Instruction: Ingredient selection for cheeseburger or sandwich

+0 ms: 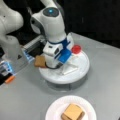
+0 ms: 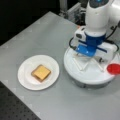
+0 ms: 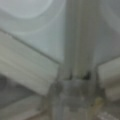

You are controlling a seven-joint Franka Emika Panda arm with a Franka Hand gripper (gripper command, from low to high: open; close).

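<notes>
Hand [image 2: 88,58] low over white turntable [image 2: 85,75] — fingertips hidden, grip unclear

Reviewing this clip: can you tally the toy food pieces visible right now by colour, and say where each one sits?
Tan-brown bread square: 2, one on the white turntable beside the gripper at, one under the yellow cheese slice on the paper plate
Red round disc: 1, on the turntable
Yellow cheese slice: 1, on the paper plate
Total: 4
Anything else under the top cheese slice cannot be told.

Matt grey table [image 2: 50,32]; white paper plate [image 2: 26,81]; glossy plastic turntable [image 1: 82,71].
</notes>
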